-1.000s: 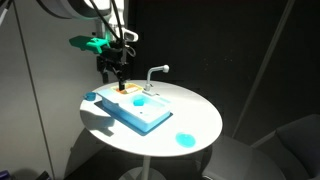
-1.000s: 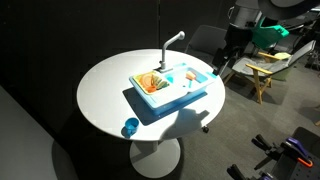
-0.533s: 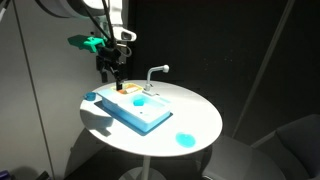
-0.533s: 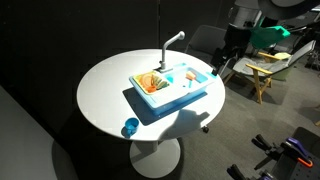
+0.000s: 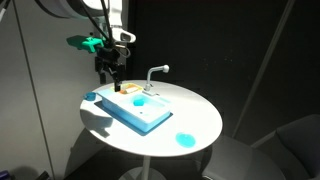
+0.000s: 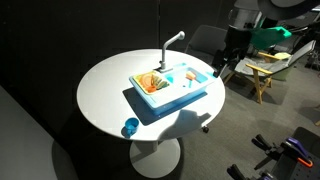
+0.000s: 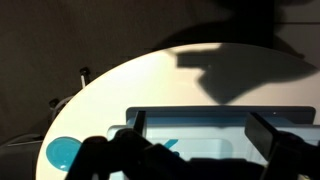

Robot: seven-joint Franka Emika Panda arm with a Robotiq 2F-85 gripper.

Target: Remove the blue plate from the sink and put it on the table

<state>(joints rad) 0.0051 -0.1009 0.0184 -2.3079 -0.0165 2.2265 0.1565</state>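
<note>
One small cyan disc, the blue plate, lies flat on the table, well apart from the sink. It is out past one of the sink's short ends and near the table's rim. The gripper hangs above the sink at one end, clear of it. In the wrist view its dark fingers stand wide apart, with only the sink showing between them, so the pincer is spread and carries nothing. With the plate out of the sink and resting on the tabletop, the carrying looks done, and the step in hand is probably just getting the arm away cleanly. To do that well, go straight up from the sink first and turn aside only once high. Keep the fingers spread, and steer away from the thin faucet, which would catch a low sideways sweep. Nothing should pass low over the ground between the sink and the plate, because a light plate so near the rim would slide off at a nudge. Inside the sink are an orange-and-white item and a small blue round shape. I cannot tell whether that shape is a drain or a loose piece, so it merits a look before the job is called finished.
</note>
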